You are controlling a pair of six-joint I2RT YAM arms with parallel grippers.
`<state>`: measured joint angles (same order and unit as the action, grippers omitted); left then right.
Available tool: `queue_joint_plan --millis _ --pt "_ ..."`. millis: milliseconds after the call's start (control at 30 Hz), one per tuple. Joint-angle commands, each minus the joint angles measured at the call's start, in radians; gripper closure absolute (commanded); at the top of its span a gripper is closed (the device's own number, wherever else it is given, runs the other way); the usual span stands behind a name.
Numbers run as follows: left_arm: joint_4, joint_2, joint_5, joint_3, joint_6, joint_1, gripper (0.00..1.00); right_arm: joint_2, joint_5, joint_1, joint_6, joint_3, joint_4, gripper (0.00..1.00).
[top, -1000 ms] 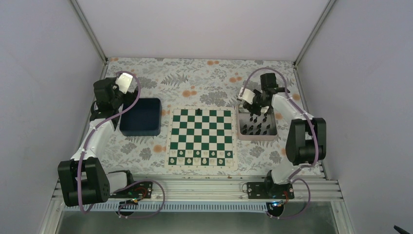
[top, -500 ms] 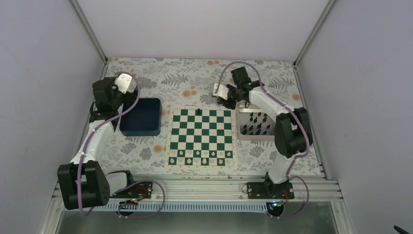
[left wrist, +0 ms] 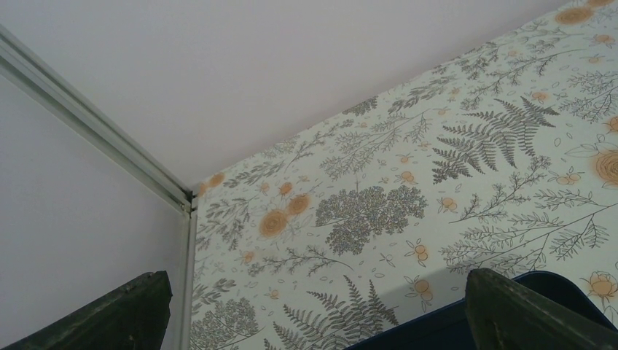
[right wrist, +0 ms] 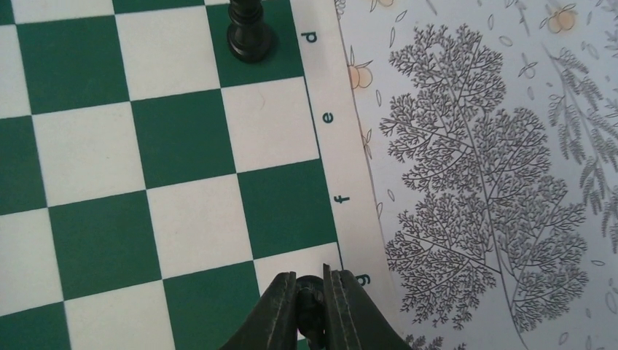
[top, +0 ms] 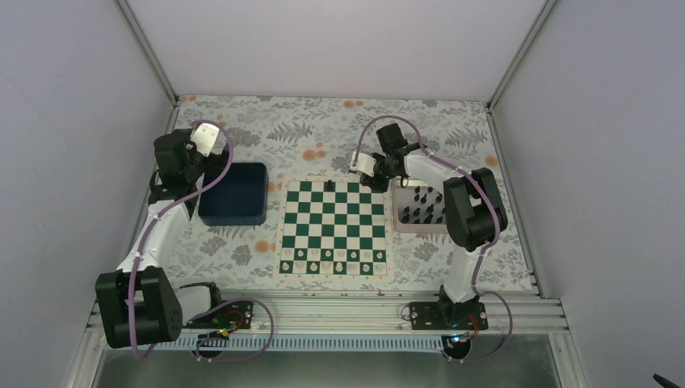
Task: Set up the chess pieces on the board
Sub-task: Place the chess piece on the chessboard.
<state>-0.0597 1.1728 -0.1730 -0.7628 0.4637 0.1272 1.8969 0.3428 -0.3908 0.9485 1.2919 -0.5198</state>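
Note:
The green and white board [top: 333, 229] lies mid-table. One black piece [top: 329, 186] stands on its far row; it also shows in the right wrist view [right wrist: 250, 33]. My right gripper [top: 376, 175] hangs over the board's far right corner, shut on a black chess piece [right wrist: 310, 302] above the g file. Several more black pieces [top: 426, 207] lie in the silver tray [top: 401, 225] right of the board. My left gripper [top: 187, 162] is open and empty over the far rim of the dark blue bin [top: 234, 194]; its fingers [left wrist: 532, 313] frame the floral cloth.
Several white pieces [top: 333, 257] stand along the board's near rows. The floral tablecloth [top: 323, 137] covers the table. White walls with metal posts [top: 149, 56] close in the back and sides.
My right arm has swung left from the silver tray to the board's far right corner, carrying a black piece. The left arm has not moved.

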Motion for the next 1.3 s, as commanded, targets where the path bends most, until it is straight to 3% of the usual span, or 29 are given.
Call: queue_joint_plan --millis 0,467,733,1000,1267 --pt "-0.026 0.0 -0.007 0.008 0.009 0.003 0.0 0.036 -0.007 0.003 -0.014 -0.022 0.043 0.89" --pt "-0.035 0.002 -0.004 0.023 0.012 0.003 0.0 0.085 -0.022 0.003 -0.019 -0.011 0.055 0.88" --pt "-0.032 0.005 -0.007 0.022 0.013 0.003 0.0 0.066 -0.017 0.005 -0.027 -0.019 0.06 0.73" --pt "-0.045 -0.009 0.013 0.026 0.01 0.003 0.0 -0.113 0.017 0.055 -0.036 -0.027 0.016 0.64" --pt "-0.05 -0.004 0.014 0.03 0.006 0.003 0.0 -0.318 -0.034 0.238 0.003 -0.06 -0.126 0.64"
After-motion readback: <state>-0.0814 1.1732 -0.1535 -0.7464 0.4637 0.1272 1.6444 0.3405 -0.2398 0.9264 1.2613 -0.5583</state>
